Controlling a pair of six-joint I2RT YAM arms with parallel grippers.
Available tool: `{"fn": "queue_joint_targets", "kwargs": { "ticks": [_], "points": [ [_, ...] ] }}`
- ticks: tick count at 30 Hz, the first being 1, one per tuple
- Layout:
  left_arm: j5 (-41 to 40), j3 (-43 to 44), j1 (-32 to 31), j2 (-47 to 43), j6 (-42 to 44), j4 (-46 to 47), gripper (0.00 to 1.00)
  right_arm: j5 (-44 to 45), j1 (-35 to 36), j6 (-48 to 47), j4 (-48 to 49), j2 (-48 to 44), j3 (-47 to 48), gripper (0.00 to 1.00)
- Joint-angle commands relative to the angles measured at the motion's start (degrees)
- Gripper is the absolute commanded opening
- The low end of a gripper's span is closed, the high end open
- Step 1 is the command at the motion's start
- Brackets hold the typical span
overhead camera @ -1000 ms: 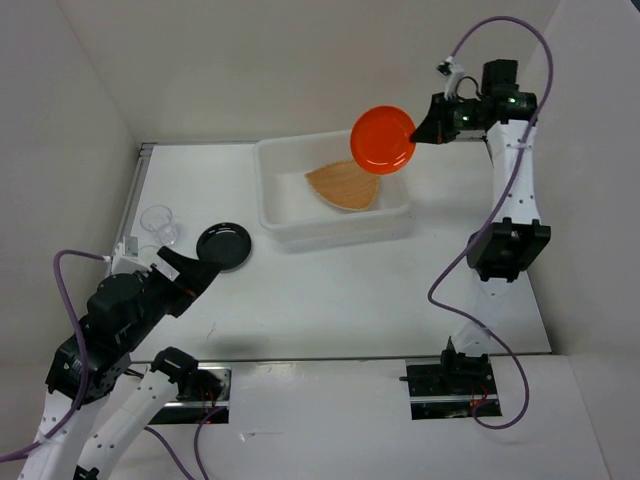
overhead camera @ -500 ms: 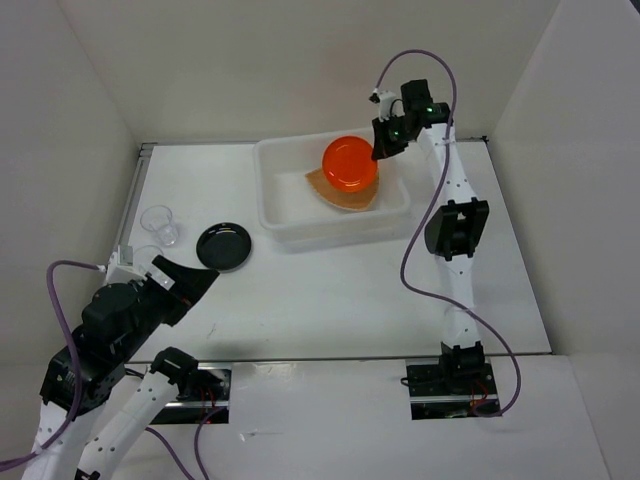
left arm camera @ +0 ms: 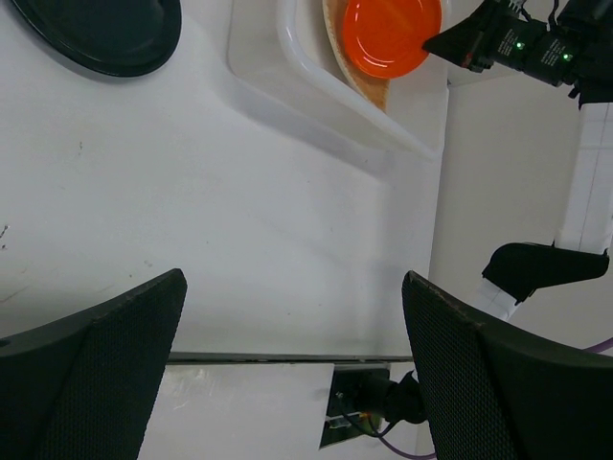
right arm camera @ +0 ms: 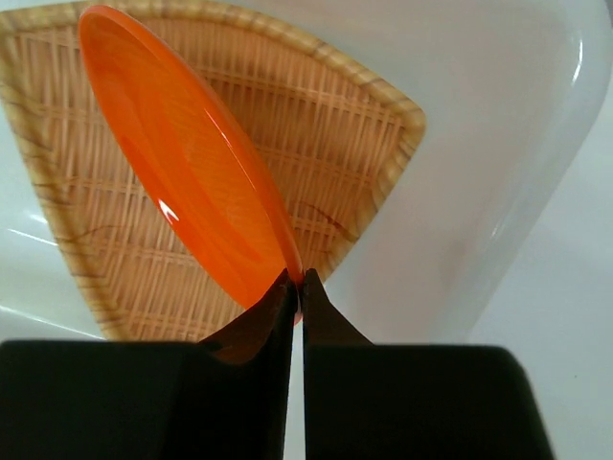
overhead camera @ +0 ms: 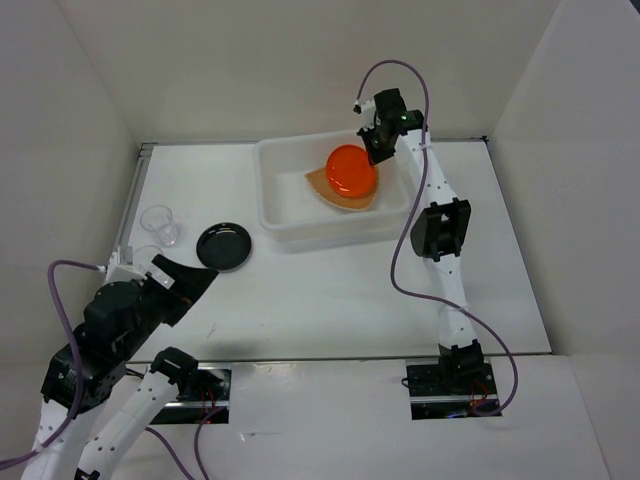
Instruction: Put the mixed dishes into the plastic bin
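Orange round plate, small and glossy, is hanging inside the translucent white rectangular plastic bin at the far middle of the worktop in the overhead view. The right end effector is pinching its far right edge. The plate is sitting directly over the tan woven fan-shaped tray, which is lying flat on the bin floor. Well to the left, the small glossy black round plate and two small clear cups are waiting on the worktop. The left end effector is hovering just near of them, released and carrying nothing; that arm is clearly the nearer one for those dishes.

From the left wrist, the left end effector is showing its jaws spread wide over bare worktop. The black plate is lying ahead to the left and the bin ahead to the right.

From the right wrist, the right end effector is clenching the orange plate by its rim. The disc is tilting steeply on edge, running away from the fingertips up and to the left across the woven tray. Whether its far edge is touching the weave I cannot tell. Lowering and letting go looks like all that is remaining for this plate.
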Motion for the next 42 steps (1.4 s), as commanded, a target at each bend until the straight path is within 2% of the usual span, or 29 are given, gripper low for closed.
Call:
{"fn": "queue_joint_targets", "kwargs": {
  "ticks": [1, 2, 3, 5, 10, 15, 17, 19, 20, 22, 24, 25, 27, 28, 30, 31, 34, 36, 39, 42],
  "points": [
    [-0.98, 0.62, 0.28, 0.86, -0.52, 1.27, 1.0, 3.47, -0.18, 0.89, 3.28, 0.21, -0.04, 0.07],
    [-0.46, 0.62, 0.28, 1.47, 0.01, 1.27, 1.0, 3.47, -0.18, 0.89, 3.28, 0.21, -0.04, 0.1],
    [-0.46, 0.62, 0.28, 1.47, 0.01, 1.79, 1.0, 3.47, -0.18, 0.89, 3.28, 0.21, -0.04, 0.19],
    [-0.46, 0.62, 0.28, 1.47, 0.01, 1.79, 1.0, 3.47, -0.18, 0.89, 3.28, 0.21, -0.04, 0.26],
    [-0.46, 0.62, 0.28, 1.47, 0.01, 1.79, 1.0, 4.87, 0.35, 0.89, 2.75, 0.21, -1.18, 0.52],
    [-0.46, -0.52, 0.28, 0.94, 0.53, 2.84, 1.0, 8.73, 0.35, 2.21, 3.28, -2.94, -1.18, 0.55],
    [-1.06, -1.66, 0.28, 0.94, 0.54, 2.85, 1.0, 8.74, 0.35, 2.21, 3.28, -7.42, -2.76, 0.55],
    [-1.59, -2.98, 0.28, 1.47, -0.85, 3.73, 1.0, 3.86, 0.35, 2.21, 1.36, -11.37, -4.78, 0.58],
    [-1.6, -4.12, 0.28, 0.95, -1.91, 4.6, 1.0, 1.56, 0.35, 1.69, 0.57, -15.48, -7.22, 0.63],
    [-2.21, -9.3, 0.28, -0.19, -3.93, 7.93, 1.0, -3.97, 0.35, 0.64, -0.58, -19.89, -10.74, 0.67],
    [-2.21, -13.16, 0.28, -1.43, -6.75, 11.53, 1.0, -5.32, 0.35, 0.63, -0.06, -27.36, -19.17, 0.71],
    [-2.21, -16.05, 0.28, -1.43, -7.8, 11.55, 1.0, -5.32, 0.35, 0.63, 0.46, -30.08, -25.81, 0.74],
    [-3.78, -17.74, 0.28, -0.3, -10.7, 11.55, 1.0, -3.83, 0.35, 1.25, 2.31, -38.05, -32.44, 0.82],
    [-4.75, -18.27, 0.28, 1.28, -11.23, 11.55, 1.0, -3.3, 0.35, 1.25, 2.84, -40.8, -39.26, 0.83],
    [-7.9, -18.81, 0.28, 3.48, -11.24, 13.21, 1.0, -1.37, 0.35, 0.63, 5.38, -49.24, -46.85, 0.83],
    [-8.8, -18.81, 0.28, 5.93, -11.24, 14.09, 1.0, -0.76, 0.35, -0.06, 6.61, -52.05, -55.15, 0.83],
    [-11.17, -19.42, 0.89, 12.53, -11.24, 18.48, 1.0, -0.22, -2.19, 0.45, 10.92, -61.38, -69.58, 0.84],
    [-11.18, -19.42, 0.9, 18.05, -12.03, 19.63, 1.0, -0.93, -5.95, 1.07, 12.07, -65.68, -76.73, 0.84],
    [-11.79, -19.42, 2.91, 22.9, -12.56, 21.12, 1.0, -3.83, -11.06, 1.77, 11.55, -68.68, -81.67, 0.84],
    [-10.84, -22.14, 6.6, 23.44, -13.17, 24.46, 1.0, -5.14, -13.7, 1.77, 11.54, -72.29, -84.14, 0.84]
  ]
}}
